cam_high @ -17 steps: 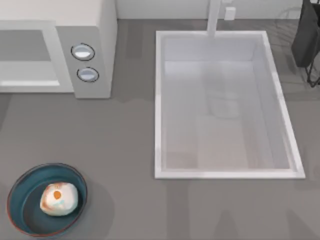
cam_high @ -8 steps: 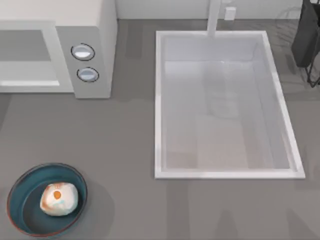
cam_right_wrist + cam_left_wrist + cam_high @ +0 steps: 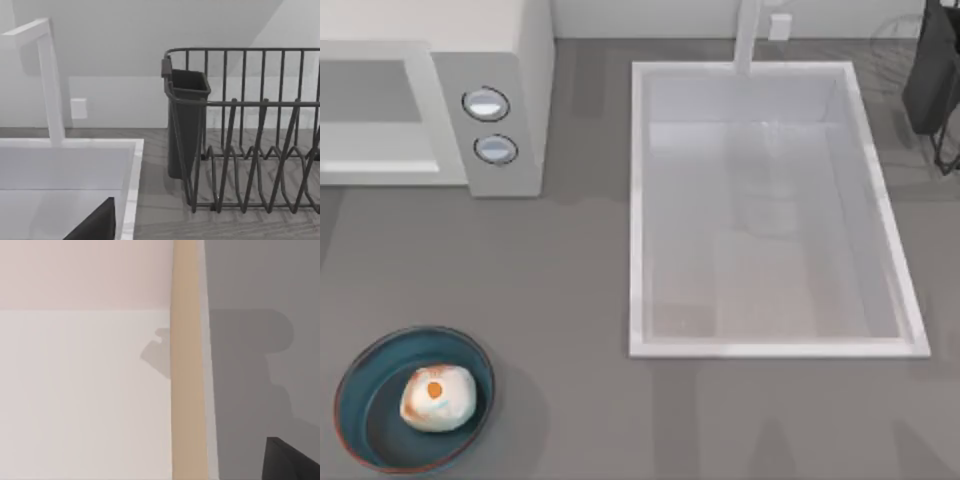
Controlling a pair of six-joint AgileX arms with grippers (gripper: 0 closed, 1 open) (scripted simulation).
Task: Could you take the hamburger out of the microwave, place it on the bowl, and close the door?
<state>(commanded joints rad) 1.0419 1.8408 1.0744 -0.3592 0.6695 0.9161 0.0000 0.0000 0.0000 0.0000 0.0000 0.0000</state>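
Item: hamburger. Location: lying inside the teal bowl at the desk's near left corner, touching the bowl's floor, slightly right of its centre. Placement step judged complete.

Item: microwave. Location: far left of the desk, knob panel facing forward. Door: still open, with the microwave's open front and interior showing beside the panel.

Item: sink basin. Location: right of centre, faucet at its far rim. Dish rack stands beside it on the far right.

Item: left and right arms. Jaws: state cannot be told for either.

Handling note: as closing remains, the door should be pushed squarely on its free edge until seated, with the arm kept well away from the bowl.
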